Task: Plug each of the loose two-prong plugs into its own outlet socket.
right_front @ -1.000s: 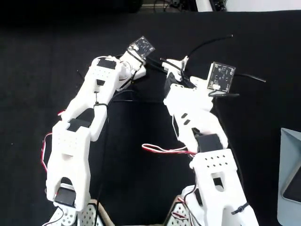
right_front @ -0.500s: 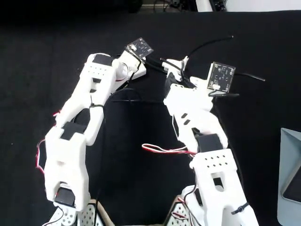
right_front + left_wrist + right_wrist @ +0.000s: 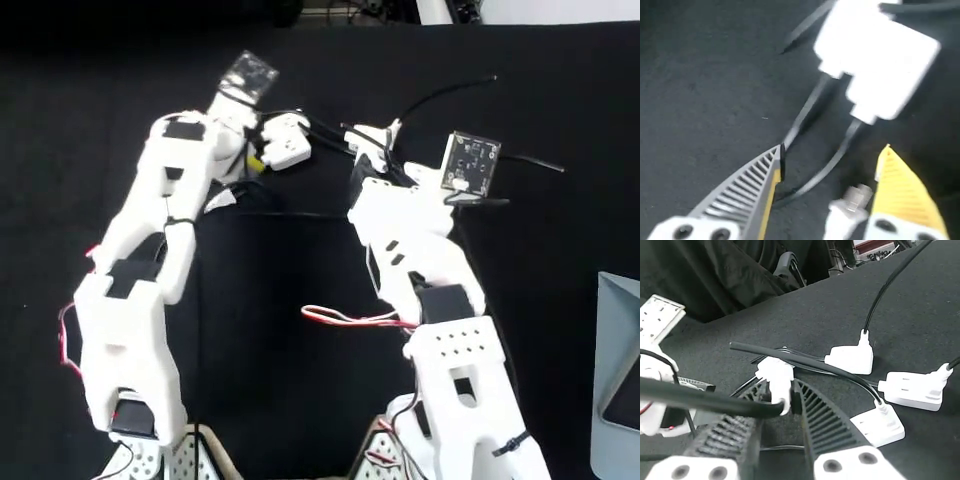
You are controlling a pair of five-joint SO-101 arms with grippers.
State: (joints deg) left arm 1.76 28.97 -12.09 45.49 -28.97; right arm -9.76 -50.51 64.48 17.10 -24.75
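Two white outlet blocks lie side by side on the black cloth, their black cables trailing toward my left gripper [image 3: 830, 160]. That gripper is open, and between its grey and yellow fingers there are the cables and a loose white plug. From above, the blocks lie just right of the left gripper [image 3: 255, 160]. My right gripper [image 3: 785, 400] is shut on a white two-prong plug [image 3: 776, 374] whose black cable crosses the fingers. Three white outlet blocks lie loose on the cloth beyond it.
Black cables [image 3: 445, 92] run across the far side of the black table. A grey tray [image 3: 615, 370] stands at the right edge. The two arms stand close together near the blocks, with red-and-white wires [image 3: 350, 318] between them.
The left arm has swung to the left and back off the outlet blocks, which now show uncovered beside its gripper. The right arm has kept still.
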